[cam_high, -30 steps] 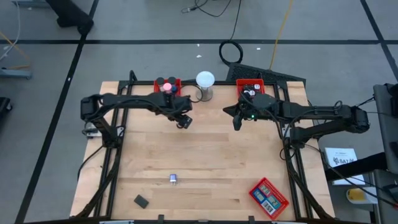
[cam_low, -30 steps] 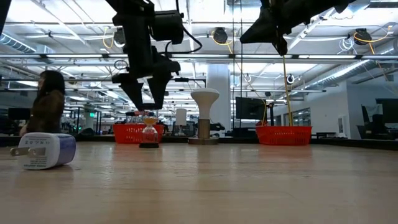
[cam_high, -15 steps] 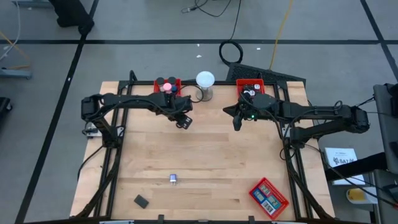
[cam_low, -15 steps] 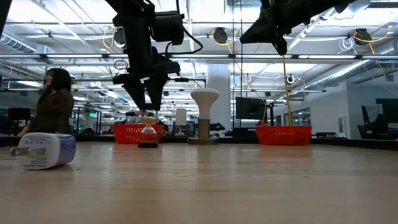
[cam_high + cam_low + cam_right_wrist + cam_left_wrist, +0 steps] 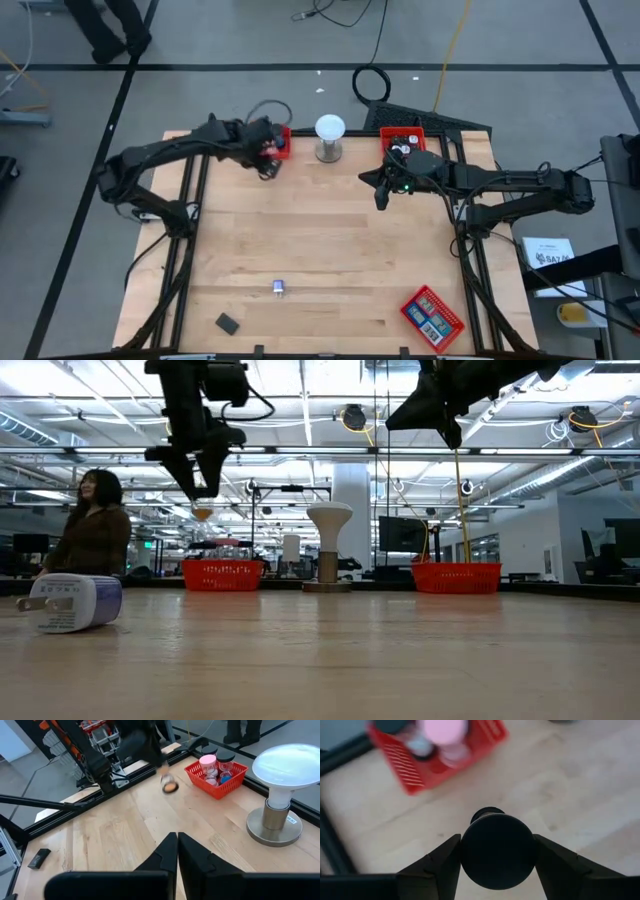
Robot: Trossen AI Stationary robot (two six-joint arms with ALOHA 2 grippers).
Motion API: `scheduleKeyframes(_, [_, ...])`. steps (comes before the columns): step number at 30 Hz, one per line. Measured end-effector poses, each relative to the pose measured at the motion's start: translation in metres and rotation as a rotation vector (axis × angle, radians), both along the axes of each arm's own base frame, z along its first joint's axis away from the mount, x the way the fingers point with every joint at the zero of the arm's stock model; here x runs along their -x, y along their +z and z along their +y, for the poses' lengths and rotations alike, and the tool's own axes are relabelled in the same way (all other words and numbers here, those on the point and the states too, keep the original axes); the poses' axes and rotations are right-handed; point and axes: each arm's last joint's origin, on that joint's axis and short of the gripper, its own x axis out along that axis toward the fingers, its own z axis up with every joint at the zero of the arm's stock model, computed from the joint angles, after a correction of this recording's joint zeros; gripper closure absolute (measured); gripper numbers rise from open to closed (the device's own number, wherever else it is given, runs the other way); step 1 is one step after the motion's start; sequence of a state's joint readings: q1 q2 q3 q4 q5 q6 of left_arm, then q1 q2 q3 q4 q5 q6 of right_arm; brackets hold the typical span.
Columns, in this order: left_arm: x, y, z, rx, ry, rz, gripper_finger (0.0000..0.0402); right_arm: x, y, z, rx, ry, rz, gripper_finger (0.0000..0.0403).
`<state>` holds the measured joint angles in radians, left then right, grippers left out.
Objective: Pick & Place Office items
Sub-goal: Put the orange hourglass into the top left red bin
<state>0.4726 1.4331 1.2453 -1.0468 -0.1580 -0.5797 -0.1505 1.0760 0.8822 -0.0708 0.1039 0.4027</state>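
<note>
The left gripper (image 5: 266,163) hangs above the far-left part of the table (image 5: 330,250), just beside the near edge of the left red tray (image 5: 277,141). A small round-topped item (image 5: 498,851) sits squarely between its two fingers (image 5: 440,865), which are partly spread and press against its sides, one on each flank. In the left wrist view the item shows a dark domed face with a smaller knob behind it; in the low view its underside hangs below the fingertips as a small amber, rounded bulge (image 5: 202,512), clear of the table surface. In the right wrist view it appears as a blurred orange-brown blob (image 5: 169,785) under the left gripper (image 5: 150,757).

The left red tray holds a pink-capped piece (image 5: 443,731) and other small pieces. Beyond it stands the white globe lamp (image 5: 329,137) on its metal base, between the left tray and the far right red tray (image 5: 403,142).

The right gripper (image 5: 380,196) waits above the table, near the far right tray, its fingers (image 5: 167,851) pressed together and holding nothing.

Other office items lie well apart near the front of the table: a white plug adapter (image 5: 279,288), a black block (image 5: 228,323), and a third red tray (image 5: 433,316) at the front right. A person (image 5: 88,532) shows in the room behind.
</note>
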Motion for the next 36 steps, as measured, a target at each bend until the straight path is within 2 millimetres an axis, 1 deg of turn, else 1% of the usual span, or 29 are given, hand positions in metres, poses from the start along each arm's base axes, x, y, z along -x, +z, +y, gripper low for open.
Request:
scheduleKeyframes(3, [0.015, 0.008, 0.013, -0.021, 0.051, -0.016, 0.0184, 0.000, 0.000, 0.000, 0.000, 0.000, 0.000, 0.0399])
scheduleKeyframes(7, [0.029, 0.008, 0.035, -0.038, 0.102, -0.011, 0.0184, 0.000, 0.000, 0.000, -0.001, 0.000, 0.000, 0.0399])
scheduleKeyframes(11, [0.034, 0.004, 0.057, -0.064, 0.154, -0.024, 0.0184, 0.000, 0.000, 0.000, -0.002, 0.000, 0.000, 0.0399])
scheduleKeyframes(16, [0.038, 0.002, 0.077, -0.105, 0.205, -0.071, 0.0184, 0.000, 0.000, 0.000, -0.008, -0.002, -0.002, 0.0399])
scheduleKeyframes(21, [0.037, -0.011, 0.090, -0.065, 0.204, -0.046, 0.0184, 0.000, 0.000, 0.000, -0.008, -0.002, -0.002, 0.0399])
scheduleKeyframes(27, [0.032, -0.026, 0.101, -0.073, 0.223, 0.002, 0.0183, 0.000, 0.000, 0.000, -0.006, -0.002, -0.003, 0.0399])
scheduleKeyframes(36, [0.026, -0.045, 0.111, -0.023, 0.222, 0.022, 0.0183, 0.000, 0.000, 0.000, -0.001, 0.000, -0.002, 0.0399])
